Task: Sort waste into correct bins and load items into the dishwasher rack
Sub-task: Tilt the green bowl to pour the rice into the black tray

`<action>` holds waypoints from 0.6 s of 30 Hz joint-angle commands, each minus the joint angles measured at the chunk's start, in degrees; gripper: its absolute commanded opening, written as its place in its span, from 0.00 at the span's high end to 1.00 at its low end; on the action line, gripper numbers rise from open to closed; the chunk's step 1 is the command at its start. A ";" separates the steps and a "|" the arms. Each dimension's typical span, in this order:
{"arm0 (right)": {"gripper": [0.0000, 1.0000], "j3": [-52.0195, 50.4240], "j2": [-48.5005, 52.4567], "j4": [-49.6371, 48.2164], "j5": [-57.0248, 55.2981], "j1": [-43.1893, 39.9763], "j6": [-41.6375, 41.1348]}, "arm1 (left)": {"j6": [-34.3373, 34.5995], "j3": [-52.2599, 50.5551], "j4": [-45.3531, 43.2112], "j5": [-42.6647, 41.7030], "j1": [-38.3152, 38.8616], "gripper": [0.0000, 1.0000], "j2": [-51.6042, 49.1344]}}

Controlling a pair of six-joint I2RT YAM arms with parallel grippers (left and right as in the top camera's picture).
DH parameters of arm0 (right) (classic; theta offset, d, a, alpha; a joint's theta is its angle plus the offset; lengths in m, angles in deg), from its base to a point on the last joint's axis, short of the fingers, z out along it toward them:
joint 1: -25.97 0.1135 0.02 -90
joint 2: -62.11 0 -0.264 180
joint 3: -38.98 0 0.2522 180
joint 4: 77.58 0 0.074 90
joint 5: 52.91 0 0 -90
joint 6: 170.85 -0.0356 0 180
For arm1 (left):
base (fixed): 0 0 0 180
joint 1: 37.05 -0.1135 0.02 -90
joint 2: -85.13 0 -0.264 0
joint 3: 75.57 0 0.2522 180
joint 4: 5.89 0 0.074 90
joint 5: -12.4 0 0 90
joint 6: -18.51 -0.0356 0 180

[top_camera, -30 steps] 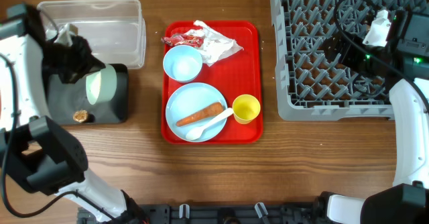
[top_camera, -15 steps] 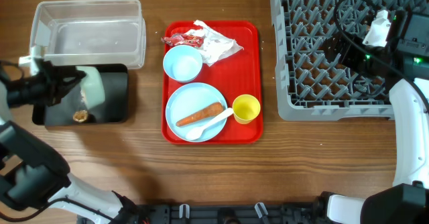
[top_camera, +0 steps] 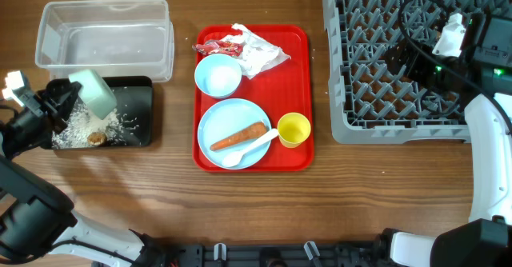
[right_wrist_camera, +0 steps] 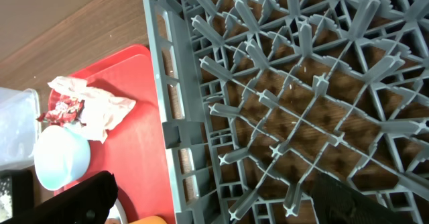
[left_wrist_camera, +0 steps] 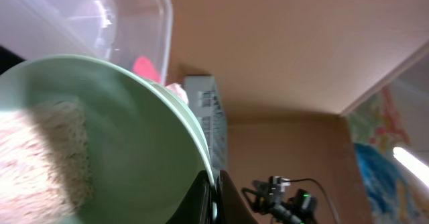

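Hovering over the large grey pegged plastic rack (top_camera: 400, 59) at upper right, our right gripper (right_wrist_camera: 221, 200) gapes wide, empty. At left, above the shallow black rectangular tray (top_camera: 141, 97), our left gripper (top_camera: 58, 101) clamps the tipped mint green bowl (top_camera: 94, 93). White rice grains (top_camera: 120, 125) have just spilled into the tray, but some cling inside, so we judge the bowl not rack-ready.

The mint green bowl (left_wrist_camera: 100, 150) is cut off at the left wrist view's left and lower edges, and in the overhead view it hides the fingertips of the left hand (top_camera: 64, 101).
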 commanded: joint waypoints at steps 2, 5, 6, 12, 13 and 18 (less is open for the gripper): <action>0.04 1.20 -0.74 0.15 0.02 -0.09 0.59 | 0.44 -0.48 -0.26 -6.40 -0.35 0.96 -0.70; 0.04 1.20 -0.74 0.22 0.02 -0.07 0.61 | 0.92 -0.48 0.28 -6.40 -0.35 0.96 -0.70; 0.04 1.20 -0.74 0.22 0.02 -0.07 0.61 | 1.05 -0.48 0.35 -6.40 -0.35 0.96 -0.70; 0.04 1.20 -0.74 0.22 0.02 -0.07 0.61 | 1.92 -0.48 0.35 -6.40 -0.35 0.96 -0.70; 0.04 1.20 -0.74 0.24 0.02 -0.09 0.61 | 1.92 -0.48 0.35 -6.40 -0.35 0.96 -0.70; 0.04 1.20 -0.74 0.33 0.04 -0.07 0.59 | 1.88 -0.48 0.15 -6.38 -0.35 0.96 -0.70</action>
